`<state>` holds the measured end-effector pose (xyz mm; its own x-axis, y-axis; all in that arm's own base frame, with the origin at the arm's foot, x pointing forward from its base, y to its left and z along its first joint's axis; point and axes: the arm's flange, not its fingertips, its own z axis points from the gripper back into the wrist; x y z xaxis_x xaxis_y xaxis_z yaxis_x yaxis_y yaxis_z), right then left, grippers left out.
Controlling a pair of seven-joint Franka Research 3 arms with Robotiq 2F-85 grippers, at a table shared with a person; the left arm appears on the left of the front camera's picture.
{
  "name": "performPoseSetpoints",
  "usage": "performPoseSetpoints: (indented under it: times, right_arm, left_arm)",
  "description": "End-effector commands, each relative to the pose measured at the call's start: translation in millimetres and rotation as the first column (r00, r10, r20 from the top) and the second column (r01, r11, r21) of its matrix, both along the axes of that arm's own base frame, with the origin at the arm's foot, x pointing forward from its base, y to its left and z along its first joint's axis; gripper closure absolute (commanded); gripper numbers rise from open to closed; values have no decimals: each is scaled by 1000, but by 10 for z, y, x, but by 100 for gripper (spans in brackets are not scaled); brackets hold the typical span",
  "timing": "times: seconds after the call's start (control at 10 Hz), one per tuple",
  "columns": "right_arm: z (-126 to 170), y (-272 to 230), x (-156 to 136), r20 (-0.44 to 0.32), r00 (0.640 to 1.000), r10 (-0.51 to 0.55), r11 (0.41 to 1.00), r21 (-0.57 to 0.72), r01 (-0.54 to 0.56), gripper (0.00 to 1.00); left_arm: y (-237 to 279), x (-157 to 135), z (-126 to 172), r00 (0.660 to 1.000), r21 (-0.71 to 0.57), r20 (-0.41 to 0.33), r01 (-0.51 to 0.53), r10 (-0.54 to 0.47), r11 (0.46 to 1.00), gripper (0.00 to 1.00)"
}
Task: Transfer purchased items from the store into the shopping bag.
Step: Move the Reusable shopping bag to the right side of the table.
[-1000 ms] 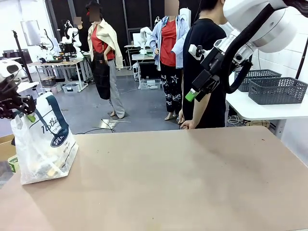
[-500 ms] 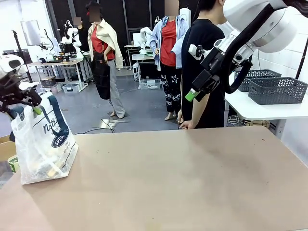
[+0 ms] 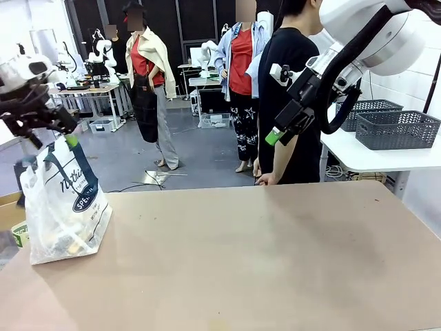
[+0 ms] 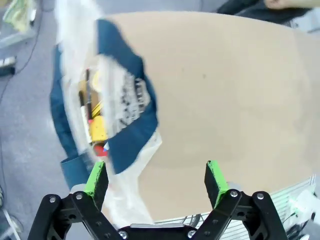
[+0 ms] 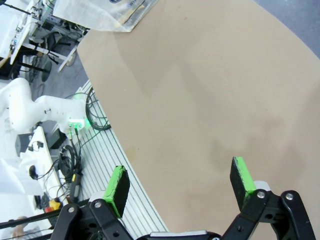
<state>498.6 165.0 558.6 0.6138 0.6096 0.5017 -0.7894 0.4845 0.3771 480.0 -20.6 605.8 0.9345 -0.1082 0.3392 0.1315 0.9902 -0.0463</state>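
Most of the brown surface (image 3: 275,255) lies bare. The shopping bag (image 3: 62,207) stands at its left edge, purchased items (image 4: 97,127) inside. My left end effector (image 4: 155,179) hangs above it, jaws apart, holding nothing. My right end effector (image 5: 182,182) is raised, likewise spread. A person (image 3: 293,96) stands at the far edge.

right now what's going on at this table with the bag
The shopping bag stands at the table's left end with the purchased items already inside. The left claw hangs open above the bag, gripping nothing. The right claw is also open and empty, high over bare tabletop. A person stands at the far side.
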Motion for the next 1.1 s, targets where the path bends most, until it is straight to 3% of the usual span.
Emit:
performPoseSetpoints:
  times: [0.0,0.2,0.3,0.5,0.7,0.9,1.0]
  right_arm:
    - [4,-6,-14,-12,1000,-1,1000,19,1,0]
    - [4,-6,-14,-12,1000,-1,1000,19,1,0]
    - [4,-6,-14,-12,1000,-1,1000,19,1,0]
    - [4,-6,-14,-12,1000,-1,1000,19,1,0]
    - [4,-6,-14,-12,1000,-1,1000,19,1,0]
    - [4,-6,-14,-12,1000,-1,1000,19,1,0]
    - [4,-6,-14,-12,1000,-1,1000,19,1,0]
  left_arm:
    - [-149,166,129,963,-97,23,271,-270,958,0]
    - [-340,273,81,882,-195,147,469,-447,861,0]
    - [-493,236,94,866,-197,168,497,-471,845,0]
    - [-763,129,122,747,-284,264,664,-610,692,0]
    - [-787,104,140,651,-357,311,755,-693,549,0]
    - [-835,-68,54,502,-264,355,863,-789,430,0]
    - [-855,-145,10,469,-229,369,883,-802,411,0]
